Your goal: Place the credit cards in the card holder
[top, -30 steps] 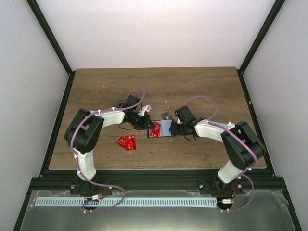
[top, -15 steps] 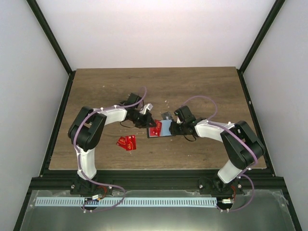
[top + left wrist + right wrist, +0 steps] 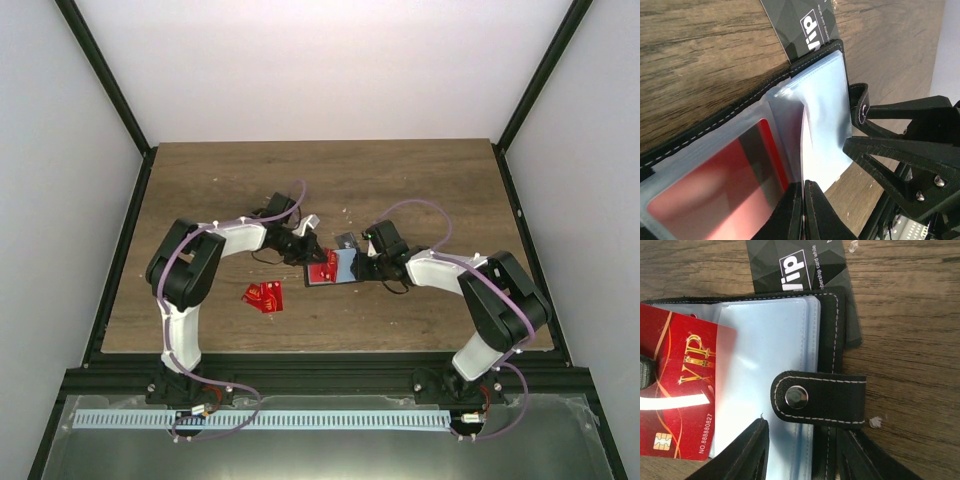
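The black card holder [image 3: 343, 264] lies open mid-table, clear sleeves up; its stitched edge shows in the left wrist view [image 3: 740, 112] and the right wrist view [image 3: 832, 330]. My left gripper [image 3: 312, 256] [image 3: 803, 200] is shut on a red VIP card [image 3: 680, 390] [image 3: 322, 268], whose right end lies under a clear sleeve. My right gripper [image 3: 365, 266] [image 3: 800, 460] is open, its fingers straddling the holder's right edge below the snap strap [image 3: 815, 400]. A dark grey card [image 3: 800, 265] [image 3: 800, 25] lies partly under the holder's far edge. Loose red cards [image 3: 263, 295] lie to the left.
The wooden table [image 3: 420, 185] is framed by black rails and white walls. A few small pale crumbs [image 3: 874, 421] lie on the wood by the holder.
My left arm has swung slightly right, carrying the red card a little further over the open holder. The right gripper stays on the holder.
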Controlling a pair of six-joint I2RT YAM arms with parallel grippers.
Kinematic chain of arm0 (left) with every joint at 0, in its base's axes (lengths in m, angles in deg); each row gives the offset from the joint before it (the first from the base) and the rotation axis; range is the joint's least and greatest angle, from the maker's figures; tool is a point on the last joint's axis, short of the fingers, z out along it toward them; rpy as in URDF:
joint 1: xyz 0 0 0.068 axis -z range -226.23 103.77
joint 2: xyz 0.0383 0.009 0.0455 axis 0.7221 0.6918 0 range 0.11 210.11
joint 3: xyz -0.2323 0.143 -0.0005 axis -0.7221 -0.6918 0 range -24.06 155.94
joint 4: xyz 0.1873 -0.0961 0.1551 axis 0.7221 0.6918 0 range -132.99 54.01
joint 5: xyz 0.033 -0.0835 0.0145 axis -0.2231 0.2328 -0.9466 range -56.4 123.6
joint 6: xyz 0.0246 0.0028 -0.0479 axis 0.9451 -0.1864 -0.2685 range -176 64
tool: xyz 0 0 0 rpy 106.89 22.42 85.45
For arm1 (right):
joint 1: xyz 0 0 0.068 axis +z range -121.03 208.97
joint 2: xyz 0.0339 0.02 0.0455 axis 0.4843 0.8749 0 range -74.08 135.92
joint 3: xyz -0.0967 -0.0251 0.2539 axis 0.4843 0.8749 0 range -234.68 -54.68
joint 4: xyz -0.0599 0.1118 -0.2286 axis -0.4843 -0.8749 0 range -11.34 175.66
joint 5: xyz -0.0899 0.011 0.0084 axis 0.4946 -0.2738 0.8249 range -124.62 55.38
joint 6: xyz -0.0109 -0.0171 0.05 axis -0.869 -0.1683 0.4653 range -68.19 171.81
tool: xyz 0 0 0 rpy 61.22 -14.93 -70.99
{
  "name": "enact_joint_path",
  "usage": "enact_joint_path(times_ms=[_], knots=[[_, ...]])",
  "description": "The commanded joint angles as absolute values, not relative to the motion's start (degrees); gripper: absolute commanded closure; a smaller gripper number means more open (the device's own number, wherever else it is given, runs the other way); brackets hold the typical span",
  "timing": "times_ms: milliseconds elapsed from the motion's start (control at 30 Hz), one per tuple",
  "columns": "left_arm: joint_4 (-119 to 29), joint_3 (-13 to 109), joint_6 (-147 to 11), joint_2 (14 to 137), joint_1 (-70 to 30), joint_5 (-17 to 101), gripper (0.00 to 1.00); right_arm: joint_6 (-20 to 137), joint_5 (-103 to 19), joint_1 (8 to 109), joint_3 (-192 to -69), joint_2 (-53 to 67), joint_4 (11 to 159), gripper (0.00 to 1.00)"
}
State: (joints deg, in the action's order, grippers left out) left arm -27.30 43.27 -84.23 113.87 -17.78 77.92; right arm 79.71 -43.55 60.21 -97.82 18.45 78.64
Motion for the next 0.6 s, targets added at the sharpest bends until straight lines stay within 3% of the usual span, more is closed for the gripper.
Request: enact_joint_path(times_ms=[0, 567], knots=[[-29.1, 44.6, -85.8, 115.4, -17.4, 78.6, 0.96, 79.2, -45.8, 60.3, -96.7, 20.0, 77.4, 0.61], [-33.4, 43.7, -89.5, 116.4, -16.5, 77.2, 0.96, 79.9, -47.4, 60.3, -95.1, 20.0, 78.0, 0.64]])
